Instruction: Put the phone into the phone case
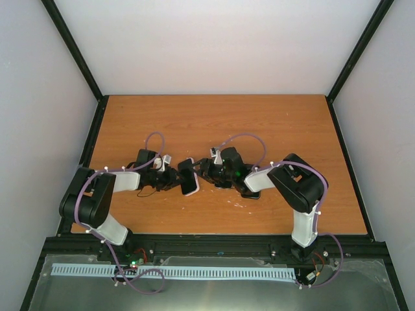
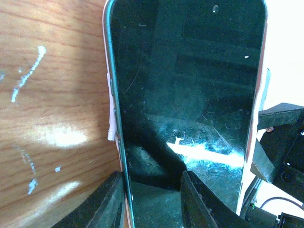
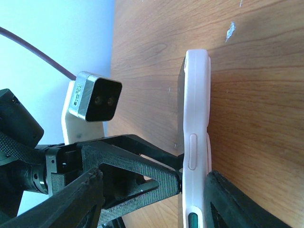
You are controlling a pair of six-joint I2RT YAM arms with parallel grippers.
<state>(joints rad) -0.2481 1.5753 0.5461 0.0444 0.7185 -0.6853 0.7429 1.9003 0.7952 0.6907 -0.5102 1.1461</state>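
Note:
The phone [image 1: 189,176] lies tilted, screen up, at mid-table between both grippers, only partly in the white phone case [image 1: 192,192]. In the left wrist view its dark screen [image 2: 185,85] fills the frame, with the case rim [image 2: 112,123] along its left side. My left gripper [image 2: 153,175] is open, one finger outside the phone's edge and the other over the glass. From the right wrist, the case [image 3: 196,109] shows edge-on with a dark sliver of phone [image 3: 181,95]. My right gripper [image 3: 156,175] is open; its right finger [image 3: 237,204] rests on the case's back. The left gripper's fingers [image 3: 137,166] touch the screen side.
The wooden table [image 1: 214,123] has white scuff marks [image 2: 28,76]. Black frame rails [image 1: 214,245] run along its near edge and sides, with white walls behind. The left wrist camera [image 3: 92,97] sits close to the right gripper's left finger.

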